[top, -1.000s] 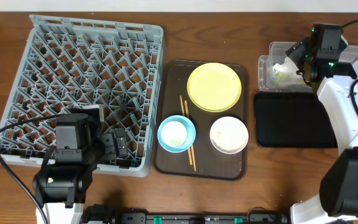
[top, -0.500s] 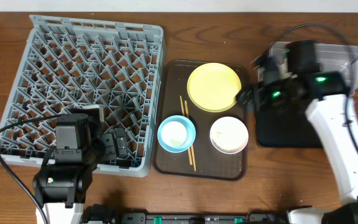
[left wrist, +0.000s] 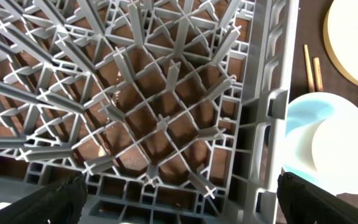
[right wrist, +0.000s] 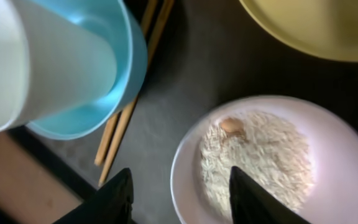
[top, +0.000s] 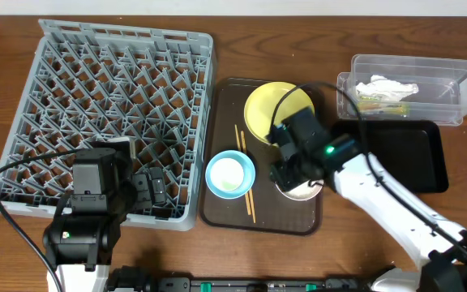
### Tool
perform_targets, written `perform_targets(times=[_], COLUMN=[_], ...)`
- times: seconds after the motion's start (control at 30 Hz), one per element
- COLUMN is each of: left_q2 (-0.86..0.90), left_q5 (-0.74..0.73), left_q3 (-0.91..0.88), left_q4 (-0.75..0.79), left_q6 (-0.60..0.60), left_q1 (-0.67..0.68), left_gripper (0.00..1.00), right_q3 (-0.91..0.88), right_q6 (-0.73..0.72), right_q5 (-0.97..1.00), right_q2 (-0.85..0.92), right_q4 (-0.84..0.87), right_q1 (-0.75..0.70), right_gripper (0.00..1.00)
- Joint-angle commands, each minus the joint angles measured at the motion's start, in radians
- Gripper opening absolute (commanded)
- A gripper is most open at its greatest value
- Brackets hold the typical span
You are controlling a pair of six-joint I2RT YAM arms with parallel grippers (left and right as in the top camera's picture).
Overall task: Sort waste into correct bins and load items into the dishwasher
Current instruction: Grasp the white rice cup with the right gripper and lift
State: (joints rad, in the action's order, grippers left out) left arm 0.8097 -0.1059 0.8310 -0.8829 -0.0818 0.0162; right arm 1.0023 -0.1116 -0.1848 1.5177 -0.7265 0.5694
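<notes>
My right gripper (top: 292, 173) (right wrist: 182, 190) is open and hovers low over the cream-white bowl (top: 305, 191) (right wrist: 347, 186), its fingers straddling the bowl's left rim. The bowl holds the rice heap (right wrist: 260, 155). The white napkin (top: 387, 87) and green-orange scrap (top: 375, 100) lie in the clear tub (top: 448, 81). The black tray (top: 416, 158) lies in front of the tub. The yellow plate (top: 264, 109), the blue bowl (top: 216, 162) with the white cup (top: 229, 174) inside it, and the chopsticks (top: 242, 146) sit nearby. My left gripper (top: 148, 191) (left wrist: 179, 208) is open over the front right corner of the grey dish rack (top: 112, 105).
The dishes rest on a dark brown serving tray (top: 221, 101) between the rack and the black tray. My right arm crosses over the black tray's left part. The table is brown wood (top: 298, 49).
My right arm swung from the clear tub at the back right, leftward and forward, to above the cream-white bowl. The left arm has not moved.
</notes>
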Motion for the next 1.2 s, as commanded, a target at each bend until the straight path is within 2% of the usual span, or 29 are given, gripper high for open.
perform_targets(times=[0.0,0.13,0.27,0.43,0.63,0.97,1.17], left_q2=[-0.002,-0.002,-0.002,-0.002,-0.002,-0.002,-0.002], left_q5=[-0.006,-0.006,-0.006,-0.006,-0.006,-0.006,-0.006], left_q3=[0.02,0.02,0.02,0.02,0.02,0.02,0.02], left_q4=[-0.001,-0.003,-0.003,-0.003,-0.003,-0.004,-0.004], left_q6=[-0.008,-0.009,-0.008,-0.008,-0.008,-0.008,-0.009], left_q1=[0.002,0.002,0.002,0.002,0.002,0.002,0.002], left_gripper=[0.98,0.98,0.98,0.98,0.98,0.98,0.98], right_q3=[-0.079,-0.148,-0.196,-0.239,-0.275,-0.277,-0.266], right_q6=[-0.079,-0.082,-0.161,-0.165,-0.171,-0.199,-0.21], right_q5=[0.054,0.058,0.129,0.131,0.129,0.133,0.132], right_q2=[0.006,0.006,0.006,0.006,0.006,0.006,-0.002], right_q4=[0.085,0.181,0.218,0.274,0.326,0.35,0.34], right_q1=[0.04,0.073,0.093,0.1,0.123,0.135,0.135], right_gripper=[0.45,0.34,0.31,0.24,0.21,0.02,0.01])
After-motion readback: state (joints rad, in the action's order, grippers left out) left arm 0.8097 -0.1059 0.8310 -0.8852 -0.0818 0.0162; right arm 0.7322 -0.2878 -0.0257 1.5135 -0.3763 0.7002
